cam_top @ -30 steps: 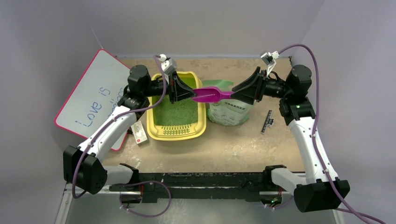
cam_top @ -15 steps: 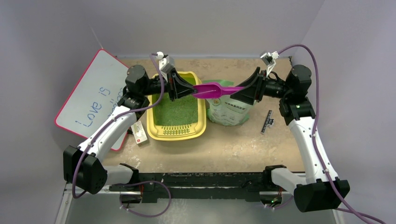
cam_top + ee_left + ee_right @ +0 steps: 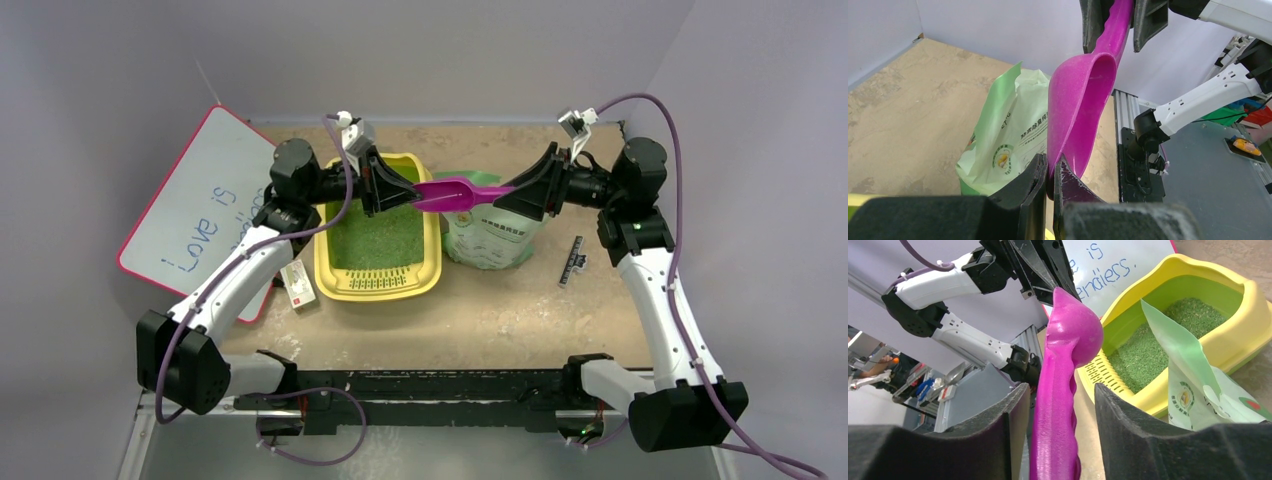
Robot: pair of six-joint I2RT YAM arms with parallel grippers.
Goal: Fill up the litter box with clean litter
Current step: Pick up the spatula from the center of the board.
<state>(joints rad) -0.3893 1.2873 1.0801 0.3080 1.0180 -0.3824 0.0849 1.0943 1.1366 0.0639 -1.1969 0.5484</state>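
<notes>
The yellow litter box (image 3: 335, 275) lies left of centre, with green clean litter (image 3: 378, 245) covering its floor; the right wrist view also shows the box (image 3: 1228, 340) and litter (image 3: 1158, 350). A purple scoop (image 3: 455, 193) hangs level above the box's right rim. My left gripper (image 3: 412, 197) is shut on the tip of the scoop's bowl (image 3: 1080, 100). My right gripper (image 3: 505, 192) straddles the scoop's handle (image 3: 1063, 390), jaws open with a gap on each side. The scoop's bowl looks empty.
A pale green litter bag (image 3: 490, 235) stands open just right of the box, under the scoop. A white board with a pink edge (image 3: 195, 210) leans at the left. A small white packet (image 3: 299, 285) and a black clip (image 3: 571, 262) lie on the tabletop.
The left gripper has moved the scoop slightly. The right gripper's jaws have narrowed around the handle without touching it.
</notes>
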